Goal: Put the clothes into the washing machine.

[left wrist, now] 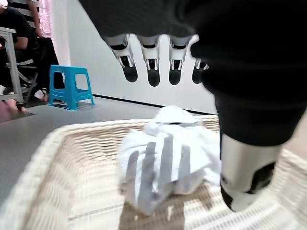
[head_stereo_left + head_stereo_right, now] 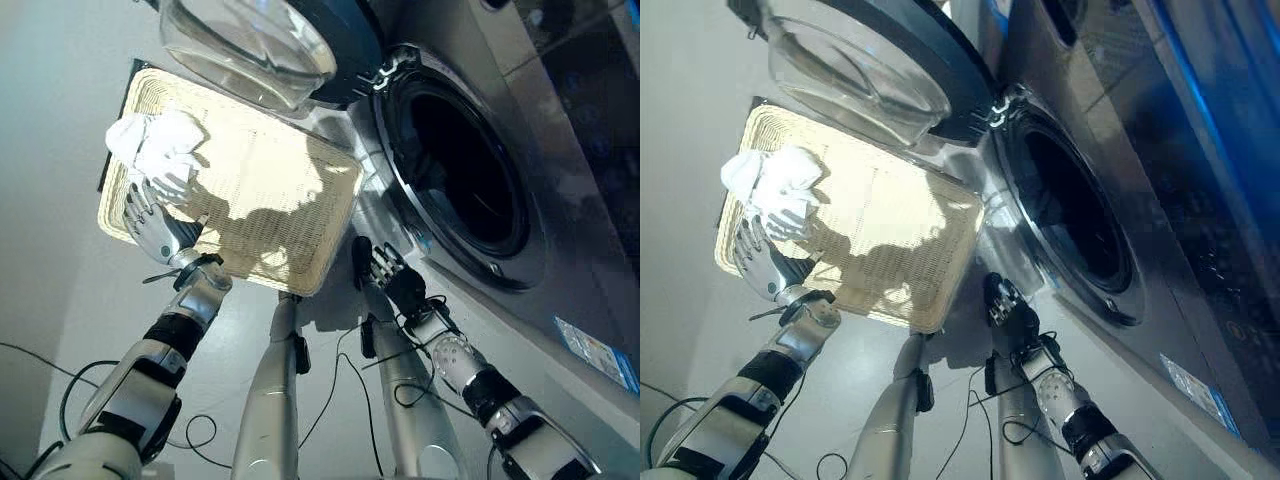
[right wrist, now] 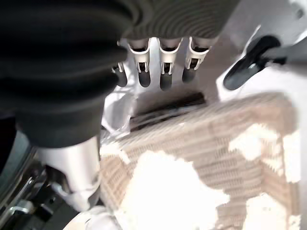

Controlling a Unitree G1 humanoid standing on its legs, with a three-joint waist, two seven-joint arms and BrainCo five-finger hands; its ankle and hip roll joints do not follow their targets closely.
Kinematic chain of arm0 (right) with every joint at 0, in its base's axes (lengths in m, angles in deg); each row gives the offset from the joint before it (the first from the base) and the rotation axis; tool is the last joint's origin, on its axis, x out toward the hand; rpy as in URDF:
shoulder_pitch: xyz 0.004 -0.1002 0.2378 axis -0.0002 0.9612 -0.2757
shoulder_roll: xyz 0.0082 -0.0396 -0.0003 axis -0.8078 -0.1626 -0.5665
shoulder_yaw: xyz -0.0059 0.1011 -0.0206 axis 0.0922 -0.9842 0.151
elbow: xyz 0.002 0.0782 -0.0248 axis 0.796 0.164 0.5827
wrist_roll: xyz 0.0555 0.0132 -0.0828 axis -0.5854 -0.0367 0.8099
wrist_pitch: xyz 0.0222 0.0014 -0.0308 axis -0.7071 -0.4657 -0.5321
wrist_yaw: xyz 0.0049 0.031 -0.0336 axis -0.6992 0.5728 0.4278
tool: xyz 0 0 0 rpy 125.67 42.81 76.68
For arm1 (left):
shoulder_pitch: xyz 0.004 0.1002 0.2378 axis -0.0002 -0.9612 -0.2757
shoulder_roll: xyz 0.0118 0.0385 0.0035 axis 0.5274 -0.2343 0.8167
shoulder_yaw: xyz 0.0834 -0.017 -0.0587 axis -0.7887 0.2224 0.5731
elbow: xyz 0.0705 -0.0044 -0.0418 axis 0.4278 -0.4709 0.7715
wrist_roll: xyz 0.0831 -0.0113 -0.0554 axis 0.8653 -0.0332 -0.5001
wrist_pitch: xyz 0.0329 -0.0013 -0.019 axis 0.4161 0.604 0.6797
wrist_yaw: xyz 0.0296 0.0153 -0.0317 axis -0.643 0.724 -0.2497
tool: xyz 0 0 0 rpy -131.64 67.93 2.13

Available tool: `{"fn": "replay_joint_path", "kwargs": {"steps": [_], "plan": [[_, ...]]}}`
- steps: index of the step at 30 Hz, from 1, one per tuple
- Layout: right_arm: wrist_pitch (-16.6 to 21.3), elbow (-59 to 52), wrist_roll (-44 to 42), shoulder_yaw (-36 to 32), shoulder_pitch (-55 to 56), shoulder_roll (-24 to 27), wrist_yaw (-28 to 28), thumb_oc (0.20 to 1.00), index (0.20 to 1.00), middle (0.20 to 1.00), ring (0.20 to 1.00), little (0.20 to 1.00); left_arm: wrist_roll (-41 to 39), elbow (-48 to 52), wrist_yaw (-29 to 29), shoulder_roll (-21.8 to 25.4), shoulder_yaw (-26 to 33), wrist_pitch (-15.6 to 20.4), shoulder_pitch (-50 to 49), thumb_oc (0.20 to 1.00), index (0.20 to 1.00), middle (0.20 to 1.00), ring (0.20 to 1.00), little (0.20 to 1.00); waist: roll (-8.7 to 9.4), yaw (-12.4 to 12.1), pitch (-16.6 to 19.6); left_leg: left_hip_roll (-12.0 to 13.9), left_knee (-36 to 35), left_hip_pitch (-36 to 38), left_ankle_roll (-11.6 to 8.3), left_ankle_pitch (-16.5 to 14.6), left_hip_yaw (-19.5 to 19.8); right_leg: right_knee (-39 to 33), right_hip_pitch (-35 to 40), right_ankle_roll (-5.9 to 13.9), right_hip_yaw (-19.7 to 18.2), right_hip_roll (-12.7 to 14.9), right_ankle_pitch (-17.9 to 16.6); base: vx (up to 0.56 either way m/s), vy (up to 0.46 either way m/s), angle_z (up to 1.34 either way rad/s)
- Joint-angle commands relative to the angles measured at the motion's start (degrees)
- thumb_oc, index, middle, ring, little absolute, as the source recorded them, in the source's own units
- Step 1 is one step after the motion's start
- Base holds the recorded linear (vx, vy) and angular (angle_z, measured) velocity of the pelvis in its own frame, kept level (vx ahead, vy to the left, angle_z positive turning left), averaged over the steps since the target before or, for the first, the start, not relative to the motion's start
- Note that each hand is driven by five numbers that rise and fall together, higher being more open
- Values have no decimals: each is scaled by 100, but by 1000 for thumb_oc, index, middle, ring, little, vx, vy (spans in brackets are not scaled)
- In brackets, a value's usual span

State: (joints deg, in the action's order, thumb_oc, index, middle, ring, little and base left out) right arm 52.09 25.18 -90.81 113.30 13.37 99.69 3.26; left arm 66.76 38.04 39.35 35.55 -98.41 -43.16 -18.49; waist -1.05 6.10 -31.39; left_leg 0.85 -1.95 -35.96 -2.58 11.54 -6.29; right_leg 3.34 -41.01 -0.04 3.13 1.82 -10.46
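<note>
A crumpled white cloth [image 2: 158, 148] lies in the far left corner of a shallow wicker basket [image 2: 270, 190] on the floor. My left hand [image 2: 152, 228] hovers open over the basket just short of the cloth [image 1: 168, 158]; its straight fingers [image 1: 153, 67] cast a shadow on the fabric without touching it. To the right stands the washing machine with its dark drum opening [image 2: 465, 170] uncovered and its glass door [image 2: 260, 45] swung out above the basket's far edge. My right hand [image 2: 392, 272] hangs open and empty between the basket's right corner and the machine's front, fingers [image 3: 165, 72] straight.
The open door overhangs the basket's far side. Past the basket in the left wrist view stand a blue stool [image 1: 71, 86] and a seated person [image 1: 14, 28] by a white wall. Grey floor [image 2: 60, 150] surrounds the basket on the left.
</note>
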Motion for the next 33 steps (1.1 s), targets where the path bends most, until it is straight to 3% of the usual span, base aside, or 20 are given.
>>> {"fn": "replay_joint_path", "kwargs": {"steps": [1, 3, 4, 6, 7, 8, 9, 10, 11, 17, 28, 33], "plan": [[-192, -474, 391, 25, 182, 30, -47, 1000, 1000, 1000, 1000, 1000, -249, -117, 173, 256, 384, -275, -36, 1000, 1000, 1000, 1000, 1000, 430, -68, 159, -373, 841, -484, -121, -262, -113, 12, -94, 431, 112, -42, -218, 29, 180, -1], [-192, -474, 391, 25, 182, 30, -47, 1000, 1000, 1000, 1000, 1000, -249, -117, 173, 256, 384, -275, -36, 1000, 1000, 1000, 1000, 1000, 430, -68, 159, -373, 841, -484, -121, -262, -113, 12, -94, 431, 112, -42, -218, 27, 112, -9], [-214, -803, 494, 119, 526, 221, -146, 1000, 1000, 1000, 1000, 1000, -605, -133, 137, 483, 557, -490, 63, 1000, 1000, 1000, 1000, 1000, 579, 94, 159, -393, 1144, -746, -71, -406, -197, 73, -353, 416, -88, -143, -208, 54, 223, -17], [-214, -803, 494, 119, 526, 221, -146, 1000, 1000, 1000, 1000, 1000, -605, -133, 137, 483, 557, -490, 63, 1000, 1000, 1000, 1000, 1000, 579, 94, 159, -393, 1144, -746, -71, -406, -197, 73, -353, 416, -88, -143, -208, 52, 195, -21], [-206, -1030, 602, 54, 833, 352, -322, 1000, 1000, 1000, 1000, 1000, -618, -174, 35, 845, 625, -885, 217, 1000, 1000, 1000, 1000, 1000, 739, 243, 159, -400, 1504, -987, -15, -611, -267, 180, -610, 435, -215, -186, -222, 50, 166, -25], [-206, -1030, 602, 54, 833, 352, -322, 1000, 1000, 1000, 1000, 1000, -618, -174, 35, 845, 625, -885, 217, 1000, 1000, 1000, 1000, 1000, 739, 243, 159, -400, 1504, -987, -15, -611, -267, 180, -610, 435, -215, -186, -222, 140, 308, -28], [-120, -994, 684, 78, 1094, 401, -612, 1000, 1000, 1000, 1000, 1000, -608, -504, -127, 1153, 616, -1090, 471, 1000, 1000, 1000, 1000, 1000, 822, 342, 159, -332, 1775, -1078, -17, -932, -273, 346, -710, 485, -315, -267, -52, 45, 130, -7], [-108, -992, 693, 60, 1041, 410, -635, 1000, 1000, 1000, 1000, 1000, -632, -529, -127, 1191, 619, -1096, 577, 1000, 1000, 1000, 1000, 1000, 858, 386, 159, -358, 1775, -1260, 26, -774, -355, 344, -898, 461, -325, -228, -194, 110, 183, -7], [-117, -988, 727, 117, 1149, 418, -684, 1000, 1000, 1000, 1000, 1000, -698, -613, -134, 1273, 591, -1119, 648, 1000, 1000, 1000, 1000, 1000, 855, 381, 159, -325, 1860, -1149, 3, -1008, -284, 407, -800, 491, -344, -293, -38, 23, 43, 1], [-97, -958, 705, 271, 1266, 470, -929, 1000, 1000, 1000, 1000, 1000, -769, -1064, -337, 1573, 416, -1166, 1188, 1000, 1000, 1000, 1000, 1000, 944, 486, 159, -336, 2158, -1412, 76, -1219, -259, 591, -1076, 497, -410, -348, 2, 33, 36, 4], [-31, -969, 703, 416, 1260, 505, -1010, 1000, 1000, 1000, 1000, 1000, -821, -1727, -270, 2029, 162, -1600, 1894, 1000, 1000, 1000, 1000, 1000, 994, 541, 159, -321, 2235, -1519, 95, -1328, -214, 639, -1200, 484, -426, -373, 28, 11, -3, 4], [31, -826, 625, 373, 1205, 476, -1019, 1000, 1000, 1000, 1000, 1000, -642, -2084, -409, 2172, 108, -1390, 2112, 1000, 1000, 1000, 1000, 1000, 972, 524, 159, -313, 2207, -1466, 82, -1332, -172, 633, -1165, 479, -400, -358, 35, 9, -44, 2]]}}
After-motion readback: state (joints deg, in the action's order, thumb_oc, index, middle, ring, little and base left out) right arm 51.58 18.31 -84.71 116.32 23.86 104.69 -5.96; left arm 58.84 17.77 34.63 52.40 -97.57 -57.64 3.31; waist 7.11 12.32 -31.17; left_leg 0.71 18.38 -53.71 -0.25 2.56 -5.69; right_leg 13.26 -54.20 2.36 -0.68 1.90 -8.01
